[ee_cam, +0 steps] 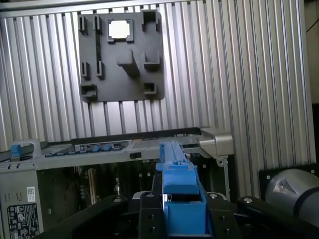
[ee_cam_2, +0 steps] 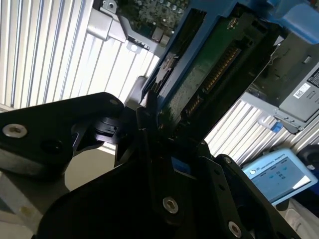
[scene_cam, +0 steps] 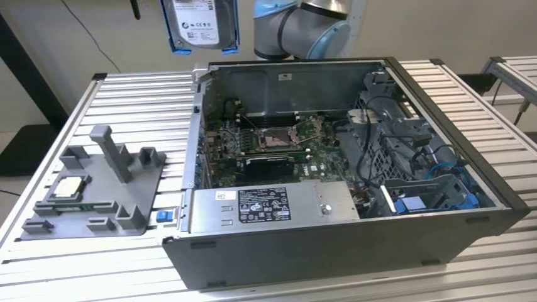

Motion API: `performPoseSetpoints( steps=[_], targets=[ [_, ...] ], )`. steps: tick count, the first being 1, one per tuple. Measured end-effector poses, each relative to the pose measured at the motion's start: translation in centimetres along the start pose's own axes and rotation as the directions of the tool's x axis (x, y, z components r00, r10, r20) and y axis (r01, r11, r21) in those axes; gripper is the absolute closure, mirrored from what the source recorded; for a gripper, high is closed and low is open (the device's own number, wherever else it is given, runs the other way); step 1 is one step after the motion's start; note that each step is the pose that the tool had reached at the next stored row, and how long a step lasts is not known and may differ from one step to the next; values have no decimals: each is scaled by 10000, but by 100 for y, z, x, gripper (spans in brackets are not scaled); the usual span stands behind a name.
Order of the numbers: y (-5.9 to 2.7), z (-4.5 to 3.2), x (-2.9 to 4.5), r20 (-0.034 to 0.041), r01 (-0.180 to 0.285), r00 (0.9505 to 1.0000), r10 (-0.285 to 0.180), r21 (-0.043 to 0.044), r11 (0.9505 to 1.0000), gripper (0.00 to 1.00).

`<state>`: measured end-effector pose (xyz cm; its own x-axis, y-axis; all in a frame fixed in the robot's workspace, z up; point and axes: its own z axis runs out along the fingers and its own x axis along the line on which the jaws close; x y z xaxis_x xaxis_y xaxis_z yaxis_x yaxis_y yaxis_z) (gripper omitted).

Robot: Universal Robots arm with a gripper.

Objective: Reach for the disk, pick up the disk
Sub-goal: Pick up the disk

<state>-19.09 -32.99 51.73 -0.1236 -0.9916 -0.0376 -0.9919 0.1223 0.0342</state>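
Disk (scene_cam: 201,25) in hand (ee_cam: 182,201), above case (scene_cam: 336,251).

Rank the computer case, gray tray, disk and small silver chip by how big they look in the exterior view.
Largest to smallest:
computer case
gray tray
disk, lifted high and partly cut off by the picture's top edge, yet clearly third
silver chip

Open PC case (scene_cam: 336,245) on slatted table (scene_cam: 134,94); grey fixture plate (scene_cam: 92,192) w/ chip (scene_cam: 69,186) beside it.
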Motion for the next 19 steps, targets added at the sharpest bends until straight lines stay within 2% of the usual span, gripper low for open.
performPoseSetpoints(
  steps=[19],
  targets=[
    [-516, -16, -64, 2, -1, 10000, 1, -1, 10000, 100]
  ],
)
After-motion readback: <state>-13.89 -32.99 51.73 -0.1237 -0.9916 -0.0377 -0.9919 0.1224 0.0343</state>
